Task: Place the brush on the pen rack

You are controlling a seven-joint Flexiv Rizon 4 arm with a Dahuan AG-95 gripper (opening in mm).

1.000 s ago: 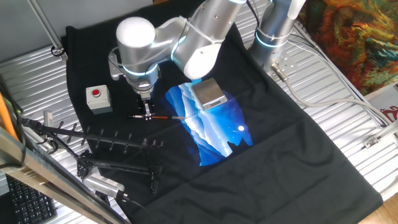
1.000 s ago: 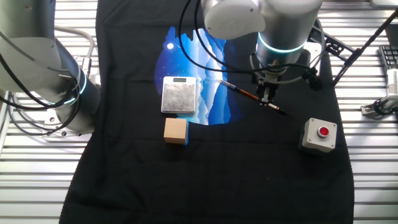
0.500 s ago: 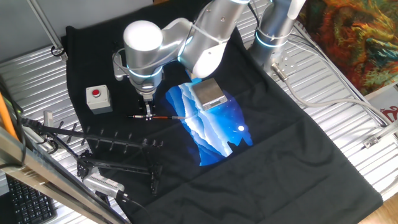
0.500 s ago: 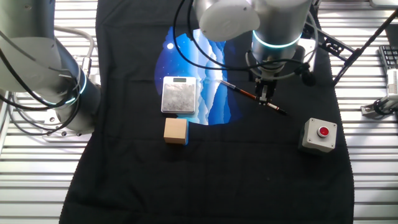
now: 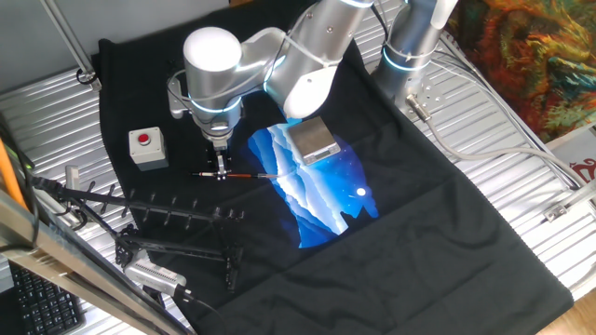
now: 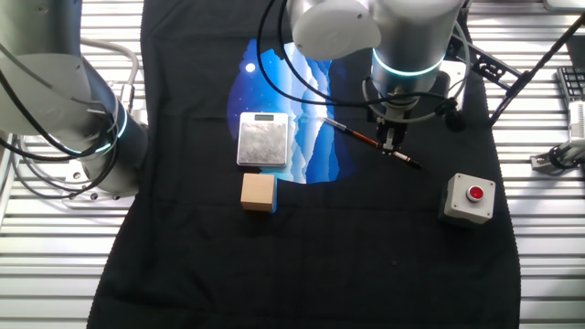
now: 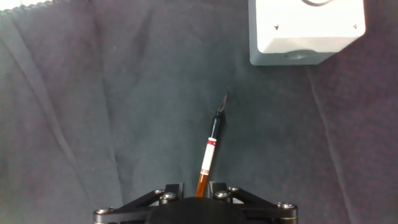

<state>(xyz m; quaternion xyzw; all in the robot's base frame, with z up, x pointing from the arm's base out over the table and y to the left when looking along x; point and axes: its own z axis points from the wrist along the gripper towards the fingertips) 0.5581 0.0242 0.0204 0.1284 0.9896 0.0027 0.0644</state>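
The two-finger gripper (image 7: pixel 198 190) pinches the thin red-and-black brush (image 7: pixel 210 148), which points toward one o'clock; light, stiff, best gripped mid-shaft.

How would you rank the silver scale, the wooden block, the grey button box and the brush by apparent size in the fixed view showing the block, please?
1. Silver scale, largest.
2. Grey button box.
3. Wooden block, clearly smaller.
4. Brush: longest, yet thinnest, covering least.
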